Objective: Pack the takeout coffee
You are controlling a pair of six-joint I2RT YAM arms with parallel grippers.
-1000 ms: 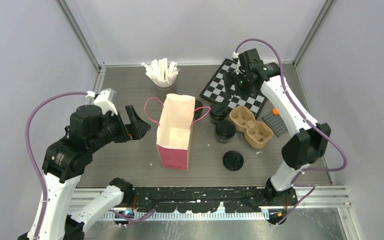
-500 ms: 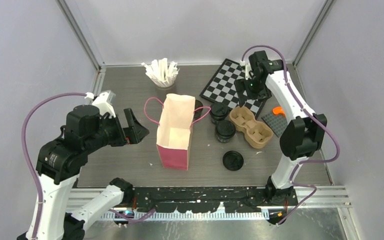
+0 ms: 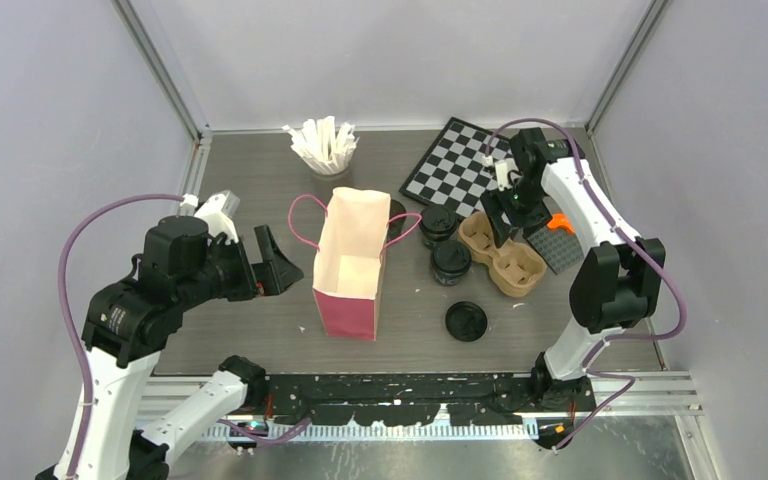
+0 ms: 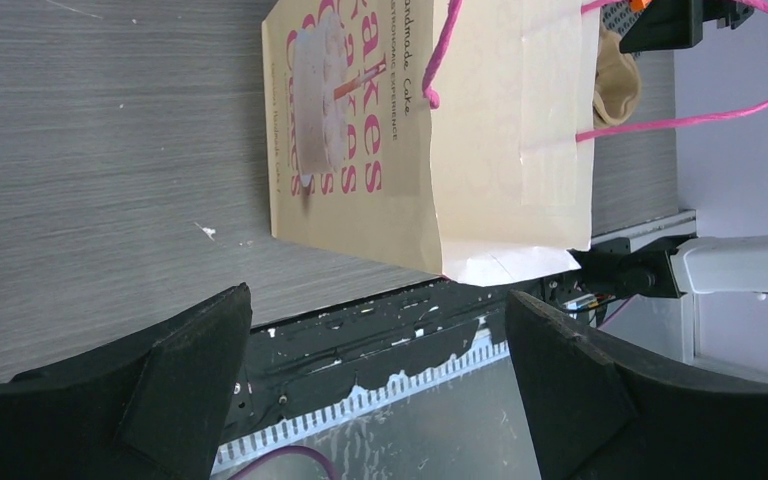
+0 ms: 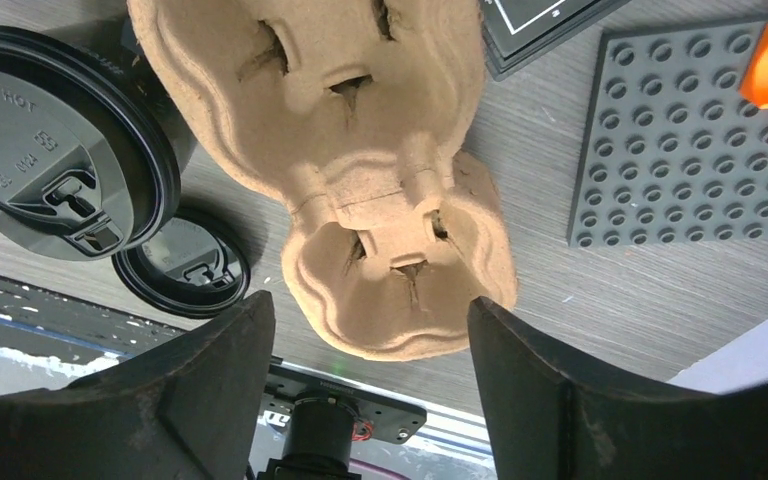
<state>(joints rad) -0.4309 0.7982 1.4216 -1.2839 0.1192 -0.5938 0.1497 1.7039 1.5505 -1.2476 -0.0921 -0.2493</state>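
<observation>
- Right end effector [image 3: 507,222] is coming off the checkerboard [image 3: 455,170] and is now hanging over the far end of the pulp carrier [image 3: 503,255]. The left arm is barely shifting beside the bag.
- Far black cup [image 3: 438,225] and near black cup [image 3: 451,262] are standing lidded on the worktop [image 3: 260,180]. They are sitting between the paper bag [image 3: 350,262] and the carrier, just beside the carrier's left flank.
- A loose black lid [image 3: 466,321] is lying flat nearer the arm bases, apart from both cups. Something dark is peeking out by the bag's far corner, but I cannot tell what it is.
- Both carrier pockets are showing empty in the right wrist view, and neither cup is sitting in the carrier or the bag. By my reading, the packing is not yet started.
- The right end effector's fingers are standing wide apart, gripping nothing and framing the carrier's near pocket.
- Left end effector [image 3: 278,258] is facing the bag's printed side with its fingers spread apart and holding nothing, well short of touching it.
- What is remaining, as I judge it: both cups are needing seating in the carrier, then the load is going into the bag.
- Further out, a stirrer cup [image 3: 325,150] is standing at the back, and a grey studded plate [image 3: 550,248] with an orange brick [image 3: 558,222] is lying right of the carrier.
</observation>
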